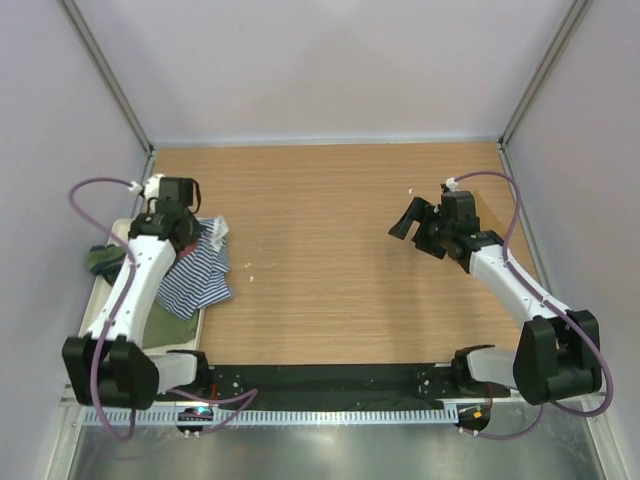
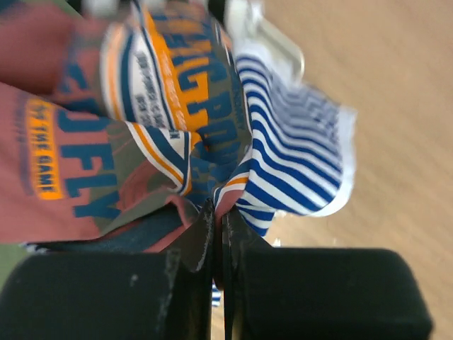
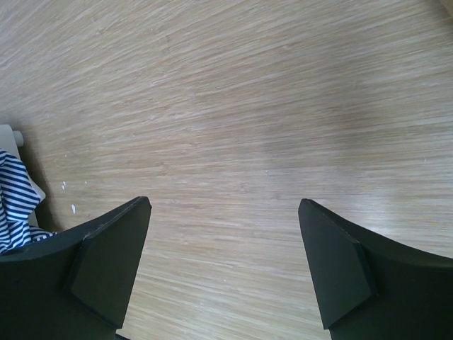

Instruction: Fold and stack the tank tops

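Left hand [image 2: 218, 211] pinching rust-red tank top [image 2: 71, 156], striped top [image 2: 294, 142] beside

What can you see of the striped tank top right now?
The striped top is soft cloth, navy and white stripes with a white edge band. It lies crumpled and unfolded at the left side of the wooden table, draped over the rim of a white tray and spilling onto the wood. A red printed top overlaps it. The left gripper is shut on cloth where the two meet, apparently the red one. The left arm hides part.
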You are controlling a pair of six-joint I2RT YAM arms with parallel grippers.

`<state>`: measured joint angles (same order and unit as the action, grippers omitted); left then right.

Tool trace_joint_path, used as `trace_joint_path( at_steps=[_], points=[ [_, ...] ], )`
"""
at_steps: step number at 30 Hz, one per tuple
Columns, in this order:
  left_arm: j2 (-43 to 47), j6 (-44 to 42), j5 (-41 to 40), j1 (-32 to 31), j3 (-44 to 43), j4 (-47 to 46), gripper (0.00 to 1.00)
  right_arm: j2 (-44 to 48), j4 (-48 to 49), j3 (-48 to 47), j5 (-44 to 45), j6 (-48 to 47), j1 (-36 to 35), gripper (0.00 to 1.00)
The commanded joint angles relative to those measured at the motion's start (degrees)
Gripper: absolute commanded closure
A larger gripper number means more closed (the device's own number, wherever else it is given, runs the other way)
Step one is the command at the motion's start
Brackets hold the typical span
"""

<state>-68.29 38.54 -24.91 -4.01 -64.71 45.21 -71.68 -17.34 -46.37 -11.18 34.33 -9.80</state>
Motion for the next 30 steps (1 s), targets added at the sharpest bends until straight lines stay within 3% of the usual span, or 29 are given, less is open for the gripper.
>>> trace_joint_path(
  at_steps=[1, 4, 5, 7, 8, 12, 16, 18, 22, 30],
  points=[
    [-3.77, -0.84, 14.42, -2.13, 1.96, -4.78, 1.00, 0.14, 1.70, -1.27, 0.10, -0.49, -0.48, 0.08],
    [-7.20, -2.33, 16.55, -4.24, -0.67, -3.74, 0.96, -0.04, 1.87, -1.18, 0.11, -0.23, -0.57, 0.08],
    [-8.16, -3.29, 20.82, -5.21, -1.38, -3.03, 0.80, -0.04, 2.05, -1.09, -0.07, -0.14, -0.74, 0.08],
    [-10.89, -3.83, 22.88, -5.39, -3.31, -0.41, 0.58, -0.13, 2.31, -0.74, -0.07, -0.14, -0.74, 0.08],
    [-11.16, -3.48, 22.01, -5.48, -3.49, 0.22, 0.46, -0.21, 2.31, -0.74, -0.07, -0.14, -0.83, 0.08],
    [-7.31, -0.93, 12.27, -5.39, -2.54, 1.38, 0.40, -0.48, 2.31, -0.74, -0.51, -0.92, -0.83, 0.08],
    [-1.24, 2.41, 4.09, -4.00, -2.53, 2.86, 0.06, -0.83, 2.23, -0.83, -0.95, -1.63, -0.92, 0.08],
    [-0.36, 4.08, 4.07, -1.19, -2.62, 4.00, 0.01, -1.18, 2.31, -0.92, -1.65, -1.72, -0.83, 0.08],
    [1.93, 5.93, 8.38, 10.13, 0.80, 2.34, 0.00, -1.36, 2.49, -0.74, -2.09, -1.89, -0.92, 0.08],
    [0.61, 8.12, 9.17, 11.92, 8.44, -4.06, 0.18, -1.80, 3.54, -0.57, -3.94, -1.54, -0.92, 0.08]
  ],
)
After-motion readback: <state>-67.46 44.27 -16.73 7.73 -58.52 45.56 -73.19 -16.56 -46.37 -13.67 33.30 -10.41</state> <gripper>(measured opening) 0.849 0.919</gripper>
